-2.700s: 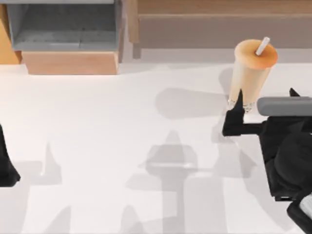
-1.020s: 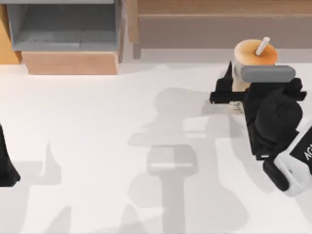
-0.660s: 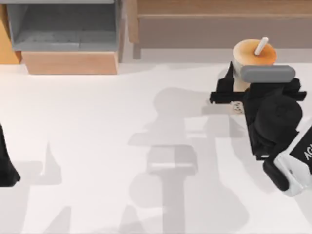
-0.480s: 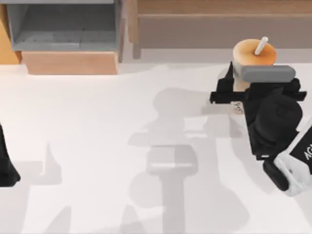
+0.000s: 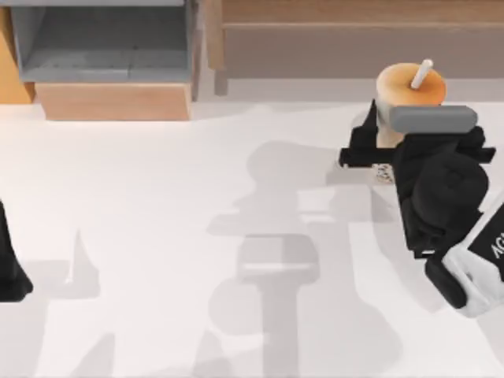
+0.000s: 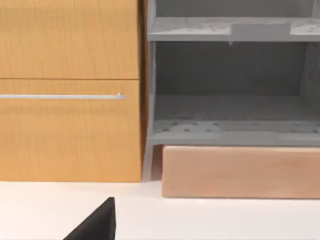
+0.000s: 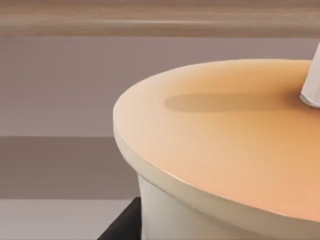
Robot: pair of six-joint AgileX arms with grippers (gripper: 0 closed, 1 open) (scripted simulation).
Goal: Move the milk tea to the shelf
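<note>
- Since the earliest top view, the right claw [image 5: 398,150] has advanced from just in front of the milk tea [image 5: 409,90] to a position around its lower body; over the last second it shows almost no further travel.
- Right claw state: one dark finger [image 5: 367,134] lies against the cup's left flank and the opposite finger sits on the other side, so the claw reads as closed on the cup. This is a judgement, since the contact faces are hidden by the wrist.
- Location of the milk tea: upright on the white tabletop [image 5: 197,236], at the rear right, just in front of the long wooden unit [image 5: 354,39]. In the right wrist view the orange top [image 7: 235,130] and the straw base [image 7: 312,85] appear close up.
- Handling: expect a thin, yielding wall, a liquid load and a tall, tapered shape that tips easily and can slip downward through a loose grip. Hold on the body below the rim, with moderate force, and keep the cup vertical.
- Destination: the grey shelf [image 5: 102,47] is well apart, at the rear left.
- Left claw [image 5: 12,268]: parked at the left edge; finger state cannot be told.
</note>
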